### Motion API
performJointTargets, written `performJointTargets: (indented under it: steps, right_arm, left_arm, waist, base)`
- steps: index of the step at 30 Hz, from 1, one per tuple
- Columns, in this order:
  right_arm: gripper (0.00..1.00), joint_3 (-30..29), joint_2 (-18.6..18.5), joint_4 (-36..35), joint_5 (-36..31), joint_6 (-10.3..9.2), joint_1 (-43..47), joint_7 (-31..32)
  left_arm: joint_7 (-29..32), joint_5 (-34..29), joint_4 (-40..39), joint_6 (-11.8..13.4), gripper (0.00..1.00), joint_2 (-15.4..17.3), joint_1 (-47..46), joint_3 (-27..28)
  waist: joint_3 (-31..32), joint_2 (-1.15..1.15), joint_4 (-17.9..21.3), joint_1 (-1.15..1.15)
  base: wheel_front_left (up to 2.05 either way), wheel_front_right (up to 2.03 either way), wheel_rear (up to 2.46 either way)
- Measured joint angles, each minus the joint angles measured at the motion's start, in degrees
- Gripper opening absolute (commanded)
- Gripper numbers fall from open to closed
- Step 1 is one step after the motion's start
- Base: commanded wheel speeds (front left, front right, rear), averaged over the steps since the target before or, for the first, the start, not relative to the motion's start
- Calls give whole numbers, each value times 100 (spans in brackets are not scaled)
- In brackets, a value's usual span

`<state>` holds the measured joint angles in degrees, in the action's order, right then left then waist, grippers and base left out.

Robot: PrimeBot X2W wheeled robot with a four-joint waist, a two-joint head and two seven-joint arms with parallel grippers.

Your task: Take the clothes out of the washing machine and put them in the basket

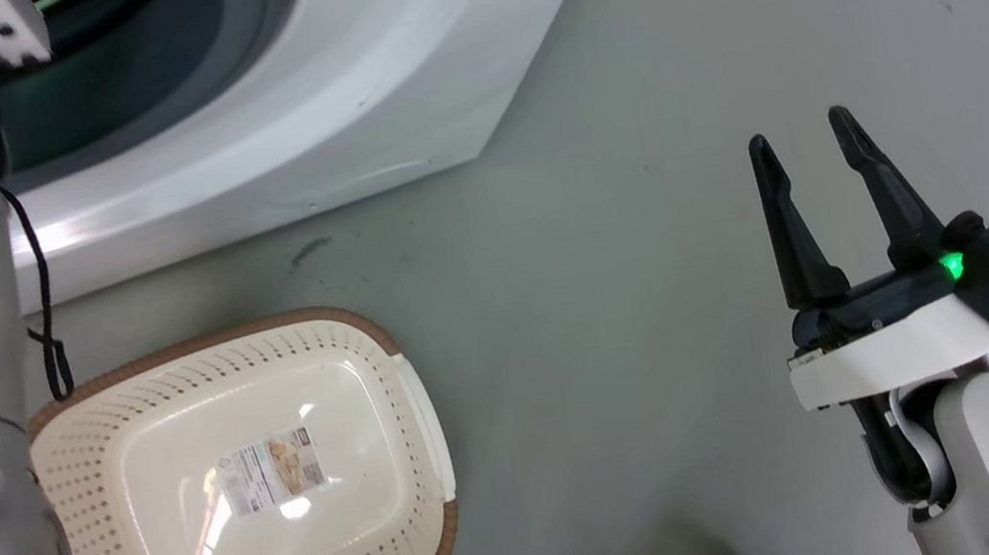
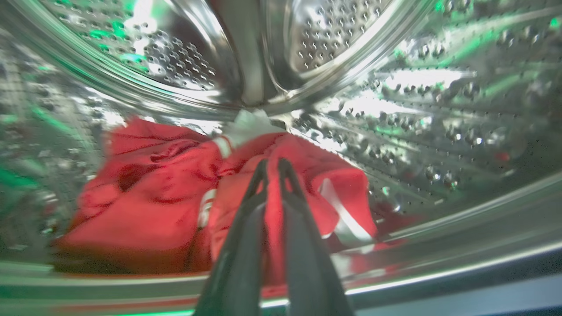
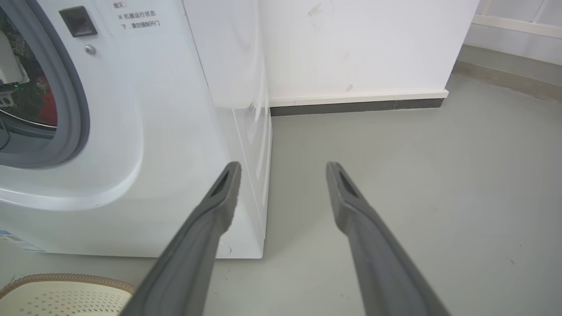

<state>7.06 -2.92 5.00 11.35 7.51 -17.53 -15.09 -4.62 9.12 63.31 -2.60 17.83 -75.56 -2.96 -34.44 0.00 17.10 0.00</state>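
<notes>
Grey floor (image 1: 638, 199) all around, and the white washing machine (image 1: 334, 97) stands on it. Inside its perforated steel drum (image 2: 439, 109), the clothes (image 2: 149, 202) lie in a crumpled bright red heap at the bottom, with a white-grey patch at the back and pale stripes showing on the right. The left gripper (image 2: 272, 163) is right at the heap, fingers drawn almost together with red in the slim gap; can't tell if they pinch it. The right gripper (image 1: 801, 130) hangs over bare floor, fingers spread wide, holding nothing. The basket (image 1: 405, 396), cream with a brown rim, sits just before the machine, label (image 1: 272, 470) visible on its bottom.
</notes>
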Motion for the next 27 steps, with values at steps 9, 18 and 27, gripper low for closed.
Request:
performJointTargets:
  steps: [9, 18, 27]
  right_arm:
    - [100, -207, 0, 127, -91, -1, 405, 0]
    - [100, -355, 1, 231, -225, -1, 788, 0]
    - [100, -483, 1, 277, -322, -1, 1226, 86]
  left_arm:
    - [-990, 253, 11, -156, 0, -227, 933, 120]
    - [-1036, 423, -1311, -203, 0, -552, 2226, 392]
    - [-1037, 414, -2758, -287, 0, -909, 3746, 655]
  waist:
    - [825, 0, -199, 0]
    - [1553, 0, -432, -1]
    - [2272, 0, -715, -1]
  base:
    - [0, 0, 0]
    - [0, 0, 0]
    - [0, 0, 0]
